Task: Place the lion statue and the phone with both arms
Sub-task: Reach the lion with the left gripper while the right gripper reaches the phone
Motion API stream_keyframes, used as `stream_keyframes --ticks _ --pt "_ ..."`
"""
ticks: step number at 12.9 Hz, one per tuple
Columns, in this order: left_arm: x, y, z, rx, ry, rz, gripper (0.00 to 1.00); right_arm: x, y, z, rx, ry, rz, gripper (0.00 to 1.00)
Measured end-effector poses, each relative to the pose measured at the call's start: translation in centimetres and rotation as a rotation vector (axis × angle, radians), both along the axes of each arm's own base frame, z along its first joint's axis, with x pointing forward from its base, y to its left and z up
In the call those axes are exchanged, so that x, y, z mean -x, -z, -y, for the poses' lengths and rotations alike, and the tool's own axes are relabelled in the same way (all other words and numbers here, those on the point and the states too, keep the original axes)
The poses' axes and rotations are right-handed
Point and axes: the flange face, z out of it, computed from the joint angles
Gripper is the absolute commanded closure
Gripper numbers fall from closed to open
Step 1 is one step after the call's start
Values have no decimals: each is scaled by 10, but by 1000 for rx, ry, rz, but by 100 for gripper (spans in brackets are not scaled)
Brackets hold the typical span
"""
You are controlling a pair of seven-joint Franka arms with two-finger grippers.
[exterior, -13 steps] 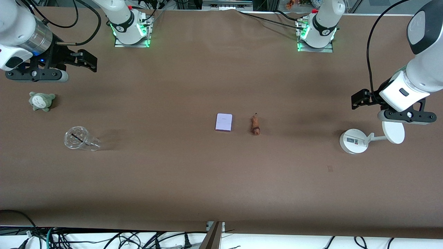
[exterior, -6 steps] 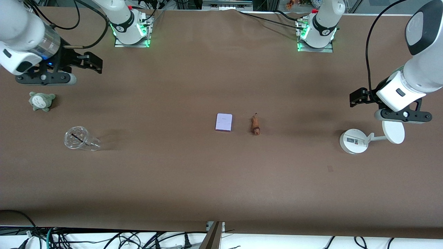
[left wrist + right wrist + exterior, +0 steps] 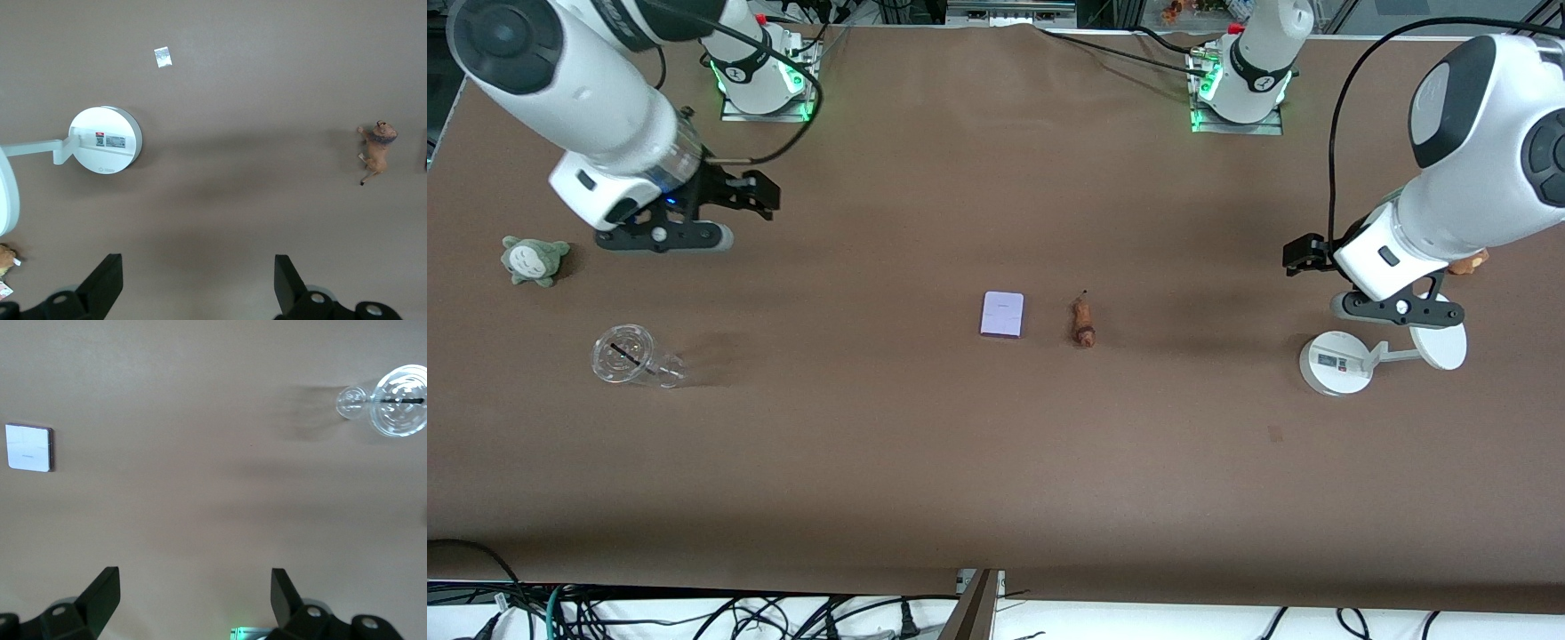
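The phone (image 3: 1002, 315), pale lavender with a purple edge, lies flat at the table's middle. The lion statue (image 3: 1083, 322), small and orange-brown, lies beside it toward the left arm's end. My left gripper (image 3: 1303, 253) is open and empty in the air over bare table near the white stand, well short of the lion. In the left wrist view (image 3: 198, 280) the lion (image 3: 377, 148) lies apart from it. My right gripper (image 3: 756, 197) is open and empty over bare table toward the right arm's end. In the right wrist view (image 3: 193, 597) the phone (image 3: 29, 447) shows at the edge.
A white round-based stand (image 3: 1336, 362) stands under the left arm, with a brown plush (image 3: 1467, 262) partly hidden by it. A grey-green plush (image 3: 534, 259) and a clear upright cup (image 3: 624, 356) are at the right arm's end.
Both arms have swung in from the table's ends toward the middle, the right arm farther. Both grippers stay open. The phone and the lion have not moved.
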Motion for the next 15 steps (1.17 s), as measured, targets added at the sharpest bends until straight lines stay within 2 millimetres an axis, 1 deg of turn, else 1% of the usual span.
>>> stream_keyframes --ticks 1,2,3,5,7,8,11,12,13,14,15 --pt "-2 8 9 27 -8 -6 0 -2 -2 2 -1 4 5 0" --pt "-5 20 23 42 -19 -10 0 -3 -9 6 -3 12 13 0" --pt "-9 35 43 47 -34 -4 0 -2 -18 14 0 24 11 0" --pt "-14 77 94 48 -68 6 0 0 -30 28 8 47 1 0" --pt "-15 127 151 54 -90 27 0 1 -33 32 11 55 -3 0" --pt "-14 150 175 60 -96 38 0 2 -32 34 15 56 -14 0" --pt "4 210 240 68 -82 45 0 2 -30 44 27 73 -43 0" --pt "9 227 253 70 -79 45 0 3 -29 45 29 75 -48 0" --pt "12 241 261 72 -75 46 0 3 -29 46 30 73 -52 0" --pt "14 255 266 75 -71 47 4 3 -29 48 30 64 -58 0" --pt "14 267 267 74 -69 49 24 3 -28 50 29 53 -62 0"
